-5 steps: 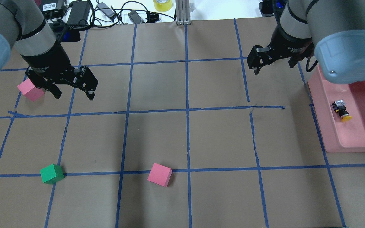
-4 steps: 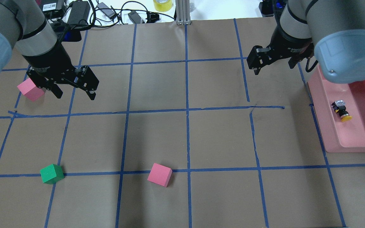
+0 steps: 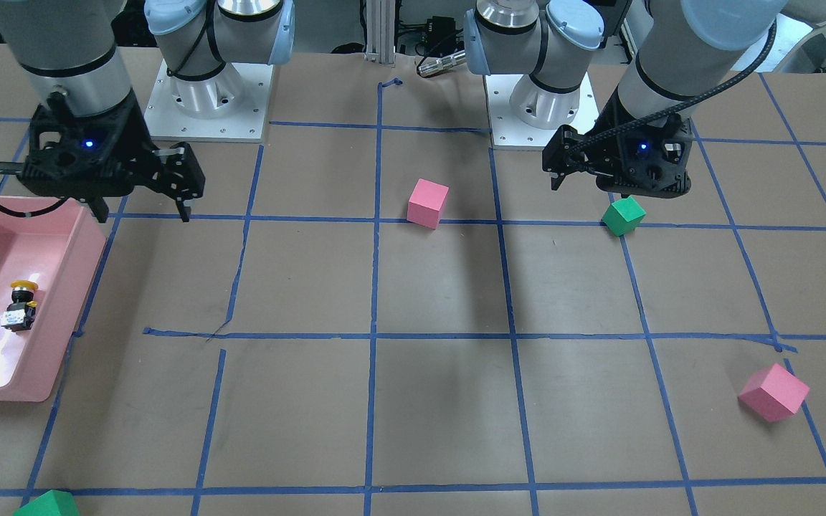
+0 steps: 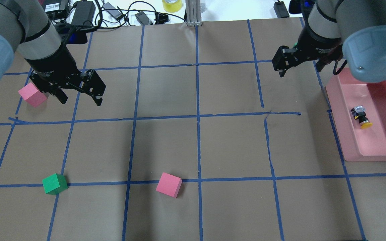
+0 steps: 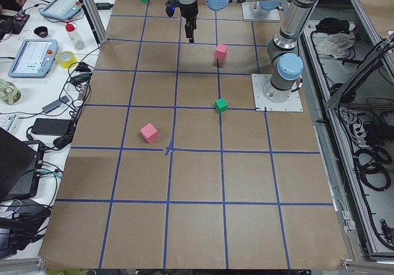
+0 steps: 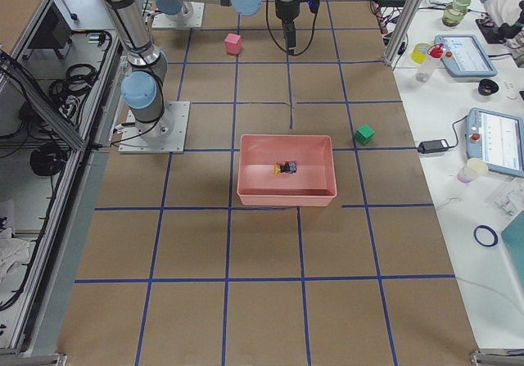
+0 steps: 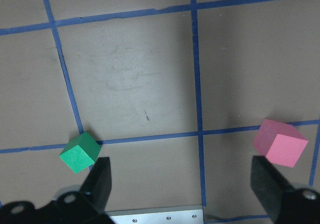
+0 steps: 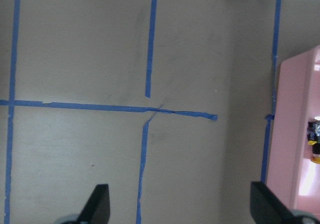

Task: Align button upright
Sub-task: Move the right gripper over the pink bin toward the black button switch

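The button (image 4: 361,117) lies on its side in the pink tray (image 4: 337,110), yellow cap towards the robot. It also shows in the front view (image 3: 20,304) and at the right edge of the right wrist view (image 8: 315,144). My right gripper (image 3: 142,209) is open and empty, hovering above the table just beyond the tray's far left corner (image 4: 300,70). My left gripper (image 4: 81,100) is open and empty at the far left, next to a pink cube (image 4: 31,94).
A green cube (image 4: 55,183) and a second pink cube (image 4: 169,184) sit near the robot's side. Another green cube (image 3: 47,504) lies at the table's far edge. Cables and a yellow tape roll (image 4: 172,5) lie beyond the paper.
My right gripper has moved right, towards the tray's far end. My left gripper has not moved. The button has not moved.
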Tool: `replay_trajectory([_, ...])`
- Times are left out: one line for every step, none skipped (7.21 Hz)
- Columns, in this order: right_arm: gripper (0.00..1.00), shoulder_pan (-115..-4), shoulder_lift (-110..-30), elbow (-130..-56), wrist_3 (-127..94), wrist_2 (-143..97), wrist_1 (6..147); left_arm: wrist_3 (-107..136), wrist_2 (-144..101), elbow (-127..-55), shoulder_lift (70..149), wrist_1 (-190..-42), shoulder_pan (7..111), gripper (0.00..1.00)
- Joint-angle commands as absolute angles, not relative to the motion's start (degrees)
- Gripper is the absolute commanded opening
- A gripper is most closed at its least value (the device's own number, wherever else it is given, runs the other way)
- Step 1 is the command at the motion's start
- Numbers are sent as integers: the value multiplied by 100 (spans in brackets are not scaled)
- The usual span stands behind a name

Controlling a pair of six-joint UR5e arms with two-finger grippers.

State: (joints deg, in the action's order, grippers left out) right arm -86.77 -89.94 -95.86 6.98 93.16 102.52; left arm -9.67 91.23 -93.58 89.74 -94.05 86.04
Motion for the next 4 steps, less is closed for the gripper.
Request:
replay_trajectory([100,-7504,-8843,-9615,1603,9299,10327,-984,9114,-9360,8974,-9404,8604,100])
replay_trajectory([100,-6845,-8694,-9624,1991,9273,10301,-984,9140,-9369,8974,-9413,8604,100])
replay_trajectory([100,-6290,-8510,-9641,2743,9185,10336,-984,9141,-9369,8974,-9413,8604,100])
replay_trajectory([100,-5840,-8255,-9772,3351,8767,10745,-1002,9149,-9369,8974,-9413,8604,100])
